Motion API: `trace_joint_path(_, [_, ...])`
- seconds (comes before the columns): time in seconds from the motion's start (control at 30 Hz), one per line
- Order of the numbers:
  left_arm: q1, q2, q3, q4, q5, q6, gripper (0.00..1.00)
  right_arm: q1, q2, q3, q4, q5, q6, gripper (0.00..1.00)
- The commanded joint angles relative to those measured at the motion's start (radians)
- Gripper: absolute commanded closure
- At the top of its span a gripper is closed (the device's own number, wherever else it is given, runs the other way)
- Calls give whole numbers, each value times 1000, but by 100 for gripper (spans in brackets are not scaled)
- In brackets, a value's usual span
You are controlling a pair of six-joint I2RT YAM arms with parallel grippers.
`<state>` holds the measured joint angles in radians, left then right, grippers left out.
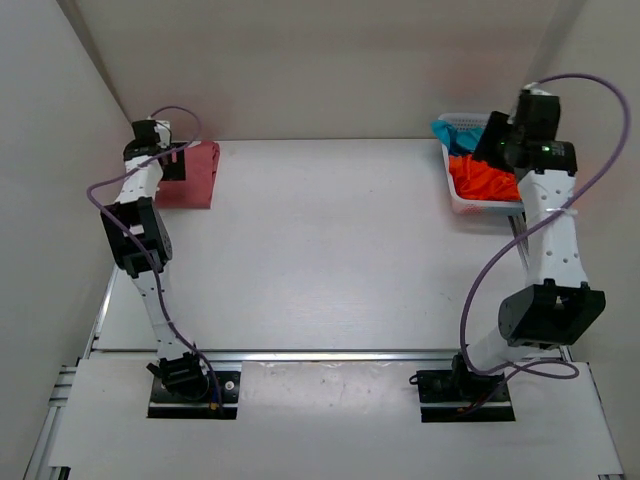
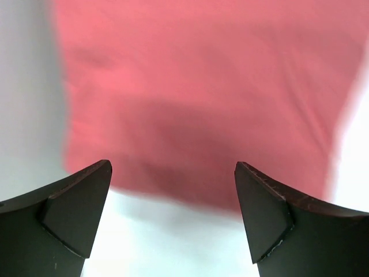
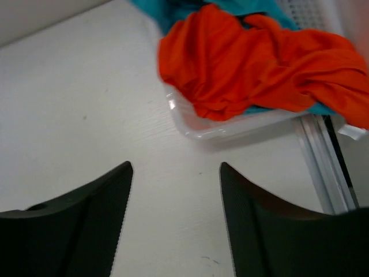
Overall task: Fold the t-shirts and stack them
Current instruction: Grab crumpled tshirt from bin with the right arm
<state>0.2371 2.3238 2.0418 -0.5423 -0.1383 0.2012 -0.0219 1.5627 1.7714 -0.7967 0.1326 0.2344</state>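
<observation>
Three shirts were in sight. One pink shirt [image 1: 192, 178] lay in a neat flat block on the table [image 1: 320, 260], at the far left corner. The left claw [image 2: 172, 164] hung close over the near edge of that shirt, with its two fingers wide apart and nothing between them. The orange shirt [image 3: 259, 63] sat all crumpled in the white basket [image 3: 230, 128] at the far right corner. Some of it spilled over the rim. The teal shirt [image 3: 161, 10] lay under and behind the orange one, in the same basket. The right claw [image 3: 174, 167] hung over bare table just beside the basket, its fingers apart and holding nothing.
</observation>
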Motion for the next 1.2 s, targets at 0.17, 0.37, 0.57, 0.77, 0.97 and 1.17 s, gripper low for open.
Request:
trace_joint_path(0.17, [-149, -319, -376, 38, 137, -23, 1, -162, 186, 65, 30, 144, -52, 17])
trace_joint_path(0.37, [-278, -350, -451, 1, 149, -34, 2, -223, 356, 172, 5, 143, -23, 17])
trace_joint_path(0.57, [-314, -307, -390, -54, 158, -65, 1, -257, 450, 197, 28, 104, -15, 24])
trace_joint_path(0.77, [-349, -277, -358, -76, 102, -34, 2, -262, 539, 240, 20, 79, -10, 34])
trace_joint_path(0.97, [-349, -276, -359, -87, 103, -42, 1, -247, 582, 299, 11, 87, -9, 100])
trace_joint_path(1.17, [-348, -293, -377, -90, 101, -36, 1, -214, 519, 315, 5, 134, -23, 100])
